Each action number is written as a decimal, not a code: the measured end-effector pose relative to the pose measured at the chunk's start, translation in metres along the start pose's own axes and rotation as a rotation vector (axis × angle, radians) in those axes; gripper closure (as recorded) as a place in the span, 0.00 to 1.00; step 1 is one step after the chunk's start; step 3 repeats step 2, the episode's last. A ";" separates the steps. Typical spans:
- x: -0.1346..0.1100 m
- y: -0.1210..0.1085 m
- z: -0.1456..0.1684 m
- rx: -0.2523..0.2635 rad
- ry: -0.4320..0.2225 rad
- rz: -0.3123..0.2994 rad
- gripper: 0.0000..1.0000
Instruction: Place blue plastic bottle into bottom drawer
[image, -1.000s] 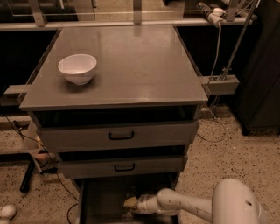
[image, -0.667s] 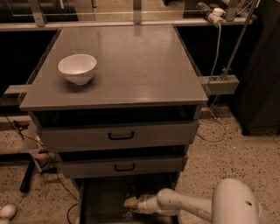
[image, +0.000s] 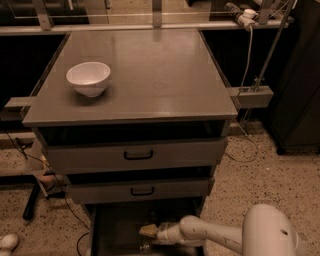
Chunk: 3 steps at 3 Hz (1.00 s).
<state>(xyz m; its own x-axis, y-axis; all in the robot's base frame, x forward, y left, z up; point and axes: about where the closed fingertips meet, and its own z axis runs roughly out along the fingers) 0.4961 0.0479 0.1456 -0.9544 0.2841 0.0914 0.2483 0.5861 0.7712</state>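
Observation:
The bottom drawer (image: 112, 227) is pulled open under the two upper drawers, showing a dark floor and grey side walls. My gripper (image: 148, 231) reaches in from the right on a white arm and sits low inside the drawer, near its middle. A small clear glinting shape (image: 145, 246) lies just below the gripper's tip; it looks like the blue plastic bottle, mostly hidden in the dark. I cannot tell whether the gripper is touching it.
A white bowl (image: 89, 78) stands on the grey cabinet top (image: 150, 75) at the left. The two upper drawers (image: 135, 155) with black handles are slightly open. Cables and a black leg lie on the speckled floor at the left.

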 end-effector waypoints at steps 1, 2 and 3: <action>0.000 0.000 0.000 0.000 0.000 0.000 0.00; 0.000 0.000 0.000 0.000 0.000 0.000 0.00; 0.000 0.000 0.000 0.000 0.000 0.000 0.00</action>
